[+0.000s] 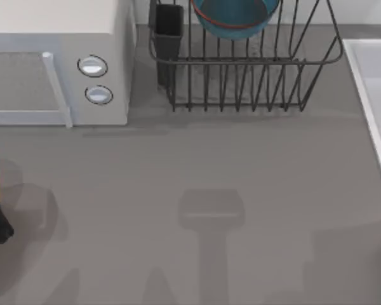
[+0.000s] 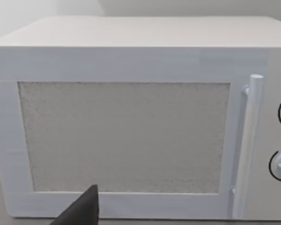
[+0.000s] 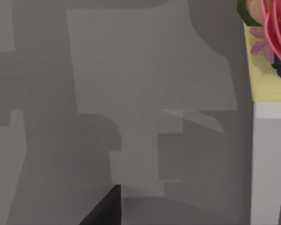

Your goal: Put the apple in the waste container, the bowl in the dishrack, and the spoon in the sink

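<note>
Your left gripper (image 2: 79, 211) faces the microwave (image 2: 131, 122) door; one dark fingertip shows, so you cannot tell its jaw state. Right of the microwave, the bowl (image 1: 235, 16) sits cut off in the dishrack (image 1: 241, 70), with the sink (image 1: 374, 95) beside it.

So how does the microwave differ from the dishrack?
The microwave is a closed white box with solid walls; the dishrack is an open frame of dark wire bars. The microwave has two round knobs; the dishrack has a dark cup at one corner and holds the blue bowl. Both stand at the table's far side.
</note>
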Robot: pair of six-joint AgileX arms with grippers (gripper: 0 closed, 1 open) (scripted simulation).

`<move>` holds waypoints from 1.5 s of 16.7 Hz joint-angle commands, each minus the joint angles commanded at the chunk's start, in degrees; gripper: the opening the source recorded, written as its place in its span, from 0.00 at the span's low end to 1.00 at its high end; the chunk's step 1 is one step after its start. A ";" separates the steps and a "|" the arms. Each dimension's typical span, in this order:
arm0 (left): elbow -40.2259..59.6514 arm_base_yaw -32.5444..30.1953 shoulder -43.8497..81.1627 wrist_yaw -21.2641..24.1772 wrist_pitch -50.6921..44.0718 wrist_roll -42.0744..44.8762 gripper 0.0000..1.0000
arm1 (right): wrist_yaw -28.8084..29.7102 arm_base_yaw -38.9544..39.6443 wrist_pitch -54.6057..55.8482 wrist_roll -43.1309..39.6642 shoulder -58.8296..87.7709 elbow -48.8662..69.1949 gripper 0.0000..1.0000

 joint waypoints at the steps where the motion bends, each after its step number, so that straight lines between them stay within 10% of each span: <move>1: 0.00 0.00 0.00 0.00 0.00 0.00 1.00 | 0.00 0.00 0.00 0.00 0.00 0.00 0.00; 25: 0.00 0.00 0.00 0.00 0.00 0.00 1.00 | -2.22 -0.10 -31.02 0.27 -13.57 18.10 0.00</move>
